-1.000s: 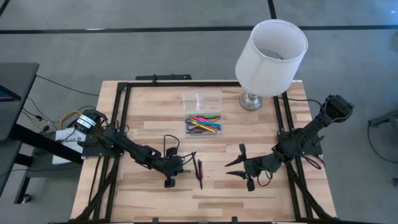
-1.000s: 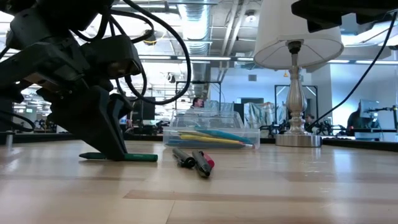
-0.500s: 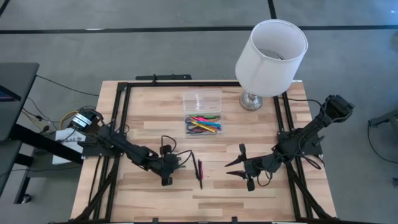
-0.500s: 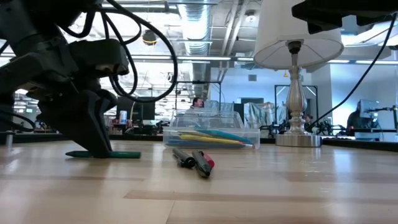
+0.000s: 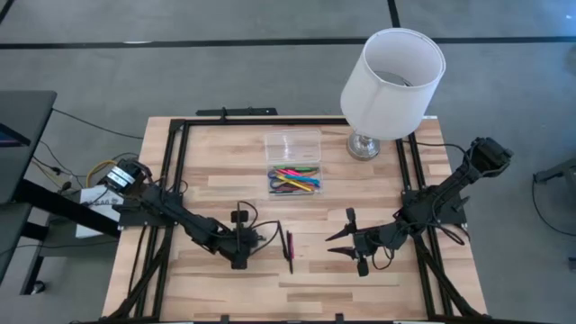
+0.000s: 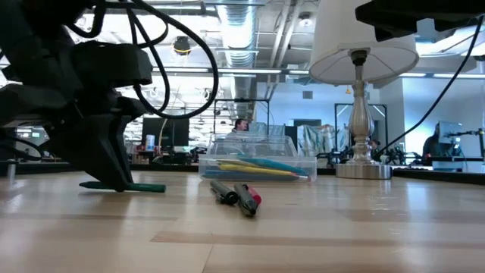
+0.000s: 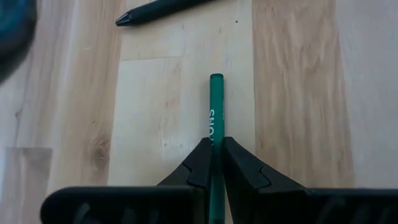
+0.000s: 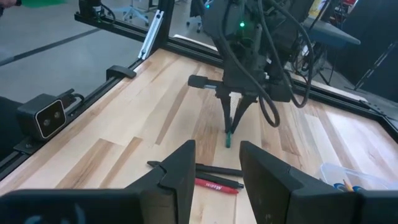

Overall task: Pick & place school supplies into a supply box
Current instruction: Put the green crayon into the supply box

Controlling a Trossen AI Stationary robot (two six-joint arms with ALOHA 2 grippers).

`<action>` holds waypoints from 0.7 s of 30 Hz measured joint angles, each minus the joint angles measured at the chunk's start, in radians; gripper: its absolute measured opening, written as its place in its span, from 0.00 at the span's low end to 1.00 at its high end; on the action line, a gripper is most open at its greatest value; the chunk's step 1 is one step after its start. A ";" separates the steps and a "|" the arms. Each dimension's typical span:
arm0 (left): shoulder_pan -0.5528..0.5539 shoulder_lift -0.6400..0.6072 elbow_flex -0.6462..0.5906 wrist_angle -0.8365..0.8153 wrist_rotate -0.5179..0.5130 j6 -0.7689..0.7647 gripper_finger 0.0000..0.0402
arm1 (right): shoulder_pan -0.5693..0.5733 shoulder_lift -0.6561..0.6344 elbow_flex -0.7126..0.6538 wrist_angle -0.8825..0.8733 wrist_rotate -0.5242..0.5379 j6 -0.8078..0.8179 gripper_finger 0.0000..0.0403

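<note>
The pale wooden plank table (image 5: 216,153) with its black metal frame sits mid-frame in the high view on a grey floor. Its upper right holds a lamp with a large white shade (image 5: 393,81). At upper centre lies the small clear plastic supply box (image 5: 294,175), with pink, yellow, blue and green pens inside and its clear lid (image 5: 292,145) just above it. In the low view an open hall with ceiling ducts, lights and desks stretches behind the table.

The left tool (image 7: 213,167) is lower left of centre in the high view, clenched on a thin green pencil (image 7: 215,118) that lies flat on the wood. Two black pens (image 5: 280,236) and a red marker lie close together just right of it. The right tool (image 8: 215,167) waits at lower right with its fingers spread and nothing between them.

The box's contents overlap and cannot be counted. The left tool hides the pencil's rear part. The lamp shade is cut off at the top in the low view.
</note>
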 joint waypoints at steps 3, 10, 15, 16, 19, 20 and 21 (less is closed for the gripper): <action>-0.004 0.000 0.000 -0.004 -0.013 0.014 0.04 | 0.000 0.000 0.000 0.000 0.000 0.000 0.30; -0.005 0.000 0.000 -0.019 -0.074 0.044 0.04 | 0.000 0.000 0.000 0.000 0.000 0.000 0.30; -0.004 0.000 -0.001 -0.026 -0.162 0.079 0.04 | 0.000 0.000 0.000 0.000 0.000 0.000 0.30; -0.004 0.001 -0.001 -0.025 -0.177 0.082 0.04 | 0.000 0.000 0.000 0.000 0.000 0.000 0.30; -0.004 0.001 0.000 -0.020 -0.229 0.099 0.04 | 0.000 0.000 0.000 0.000 0.000 0.000 0.30; -0.004 0.001 0.002 -0.019 -0.253 0.107 0.04 | 0.000 0.000 0.000 0.000 0.000 -0.001 0.30; -0.004 0.001 0.005 -0.018 -0.277 0.114 0.04 | 0.000 0.000 0.000 0.000 0.000 -0.001 0.30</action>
